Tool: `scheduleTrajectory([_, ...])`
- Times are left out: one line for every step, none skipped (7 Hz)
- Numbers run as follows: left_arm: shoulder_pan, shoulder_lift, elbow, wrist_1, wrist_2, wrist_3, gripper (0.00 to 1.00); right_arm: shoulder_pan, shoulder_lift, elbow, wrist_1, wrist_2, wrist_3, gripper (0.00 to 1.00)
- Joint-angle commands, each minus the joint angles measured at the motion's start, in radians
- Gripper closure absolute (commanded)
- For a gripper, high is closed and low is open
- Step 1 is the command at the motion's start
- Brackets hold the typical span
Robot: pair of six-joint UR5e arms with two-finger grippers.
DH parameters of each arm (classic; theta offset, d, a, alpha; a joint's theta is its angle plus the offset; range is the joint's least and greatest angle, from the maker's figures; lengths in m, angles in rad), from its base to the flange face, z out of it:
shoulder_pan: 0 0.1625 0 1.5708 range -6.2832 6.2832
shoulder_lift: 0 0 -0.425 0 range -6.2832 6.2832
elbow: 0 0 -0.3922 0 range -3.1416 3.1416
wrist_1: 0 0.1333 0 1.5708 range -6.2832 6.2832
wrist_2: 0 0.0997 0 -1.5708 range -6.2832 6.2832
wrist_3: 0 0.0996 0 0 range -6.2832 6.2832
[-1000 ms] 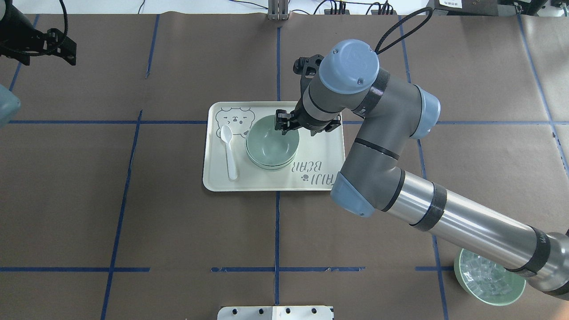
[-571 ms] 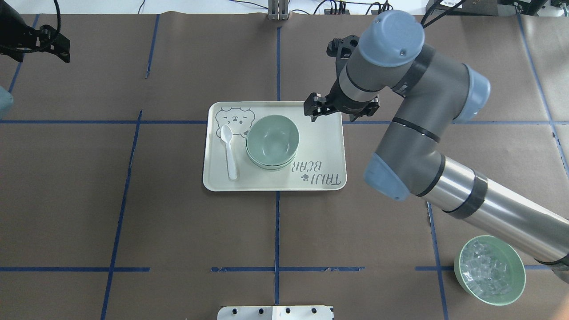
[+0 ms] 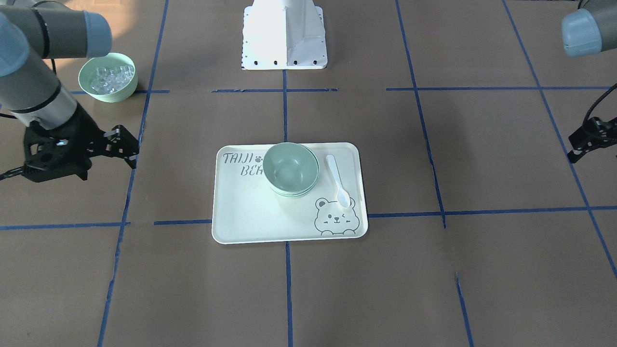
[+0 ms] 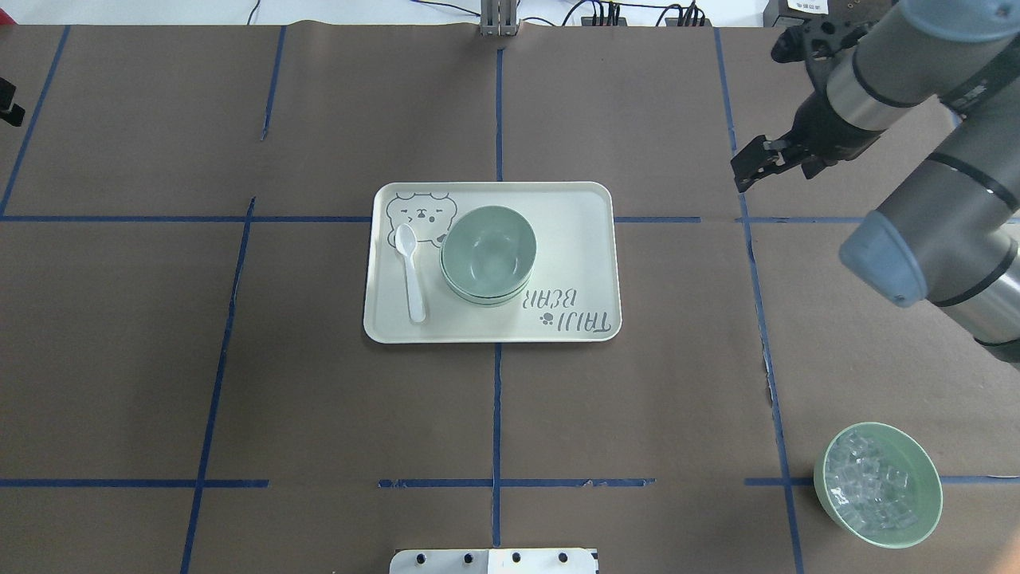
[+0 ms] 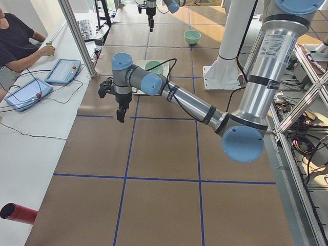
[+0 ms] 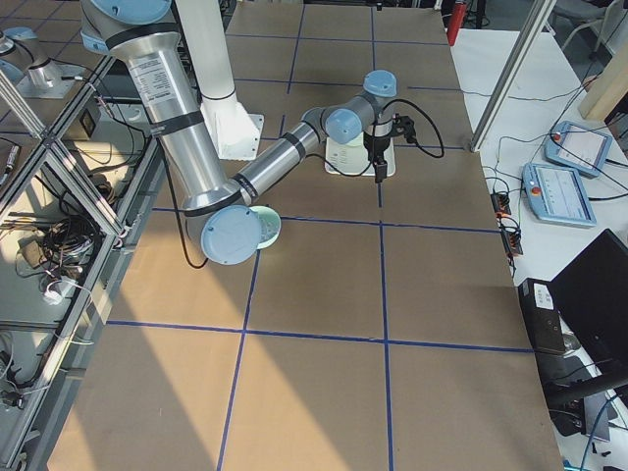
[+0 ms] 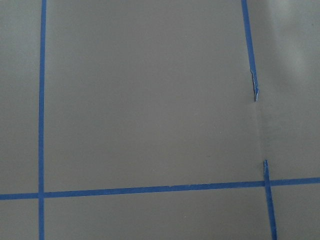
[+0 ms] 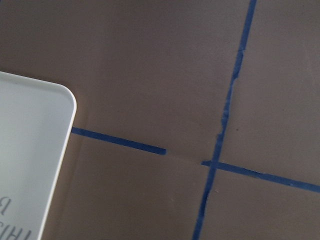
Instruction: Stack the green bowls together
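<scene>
Right hand (image 4: 751, 163) withdrawn off tray (image 4: 574, 239) | green bowls (image 4: 488, 253) stacked

The green bowls (image 3: 290, 168) sit nested in 1 stack on the pale tray (image 3: 250, 212) at the middle of the brown table (image 3: 434, 270), layered rims showing along the stack's near edge. A white spoon (image 3: 337, 180) lies just beside them, its scoop touching the printed bear (image 3: 336, 219). The right gripper (image 3: 126, 144) hangs well off to one side, jaws apart and holding nothing. The left gripper (image 3: 581, 142) pokes in at the opposite edge, its jaws unclear. Another green bowl (image 3: 108, 77) holds clear cubes, far back.
</scene>
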Motion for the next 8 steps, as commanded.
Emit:
scheduleTrajectory([-0.110,0.080,0.066,-0.001,-0.046,0.240,0.00,0.176,-0.154,-0.006,0.000,0.104,-0.277,0.00])
scheduleTrajectory([-0.130,0.095,0.106,-0.002,-0.072,0.316,0.00,0.240,-0.223,-0.008,-0.002,0.133,-0.385,0.00])
scheduleTrajectory([-0.135,0.109,0.144,-0.004,-0.071,0.373,0.00,0.302,-0.298,-0.009,-0.002,0.143,-0.462,0.00])
scheduleTrajectory([-0.144,0.111,0.177,-0.001,-0.071,0.433,0.00,0.346,-0.363,-0.014,-0.002,0.143,-0.501,0.00])
scheduleTrajectory([-0.164,0.112,0.182,0.001,-0.069,0.442,0.00,0.394,-0.398,-0.041,0.000,0.172,-0.554,0.00])
scheduleTrajectory([-0.172,0.136,0.182,-0.002,-0.071,0.442,0.00,0.461,-0.417,-0.108,0.000,0.221,-0.664,0.00])
scheduleTrajectory([-0.176,0.140,0.182,-0.001,-0.071,0.444,0.00,0.501,-0.408,-0.173,0.003,0.233,-0.724,0.00])
scheduleTrajectory([-0.179,0.175,0.183,-0.001,-0.071,0.444,0.00,0.503,-0.384,-0.191,0.003,0.227,-0.720,0.00])
